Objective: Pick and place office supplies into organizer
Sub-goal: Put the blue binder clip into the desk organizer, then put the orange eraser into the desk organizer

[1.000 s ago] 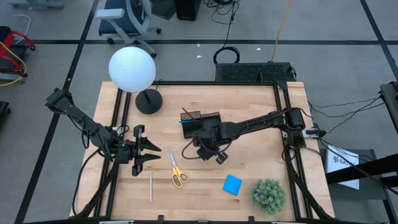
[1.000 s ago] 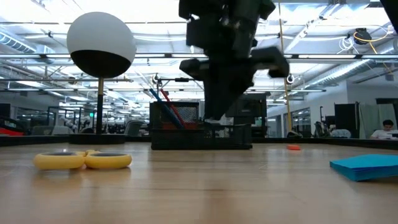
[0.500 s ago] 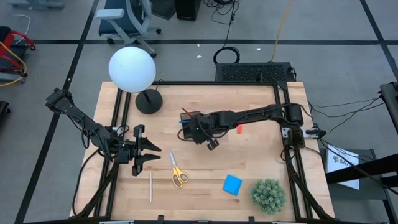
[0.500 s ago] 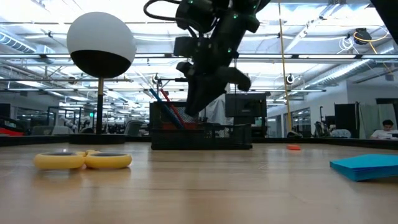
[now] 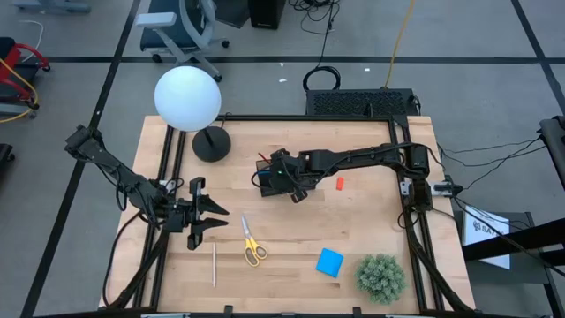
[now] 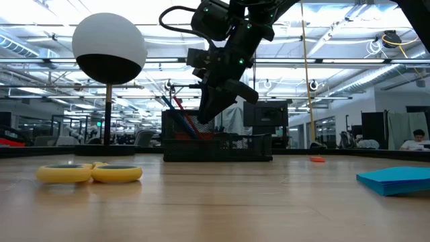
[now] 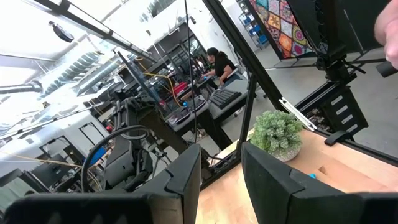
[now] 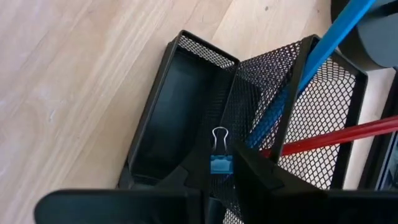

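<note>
My right gripper (image 8: 217,177) hangs over the black mesh organizer (image 8: 205,48), shut on a small blue binder clip (image 8: 219,164). In the high view the gripper (image 5: 279,179) covers most of the organizer (image 5: 264,170). A blue pen (image 8: 311,68) and a red pen (image 8: 336,138) lean in its tall mesh compartment. Yellow-handled scissors (image 5: 253,243), a pale pencil (image 5: 214,265), a blue notepad (image 5: 329,262) and a red eraser (image 5: 339,183) lie on the table. My left gripper (image 5: 212,221) waits open at the table's left side. My right gripper pinches the clip's blue body (image 8: 219,165) between its two fingertips. The clip's wire loop (image 8: 219,137) sticks out past the fingers. The fingers slant down from above (image 6: 203,115). The clip is lifted clear, above the wall between the organizer's shallow tray and its pen compartment.
A lamp with a white globe (image 5: 188,99) and a round black base (image 5: 211,143) stands at the far left. A green spiky plant ball (image 5: 380,276) sits at the near right corner. Bare wood lies in the middle between scissors and organizer.
My right gripper has swung from the near side of the organizer toward the table's far edge and a little left, and now stands over the organizer. It has turned as it went and stayed shut on the clip.
</note>
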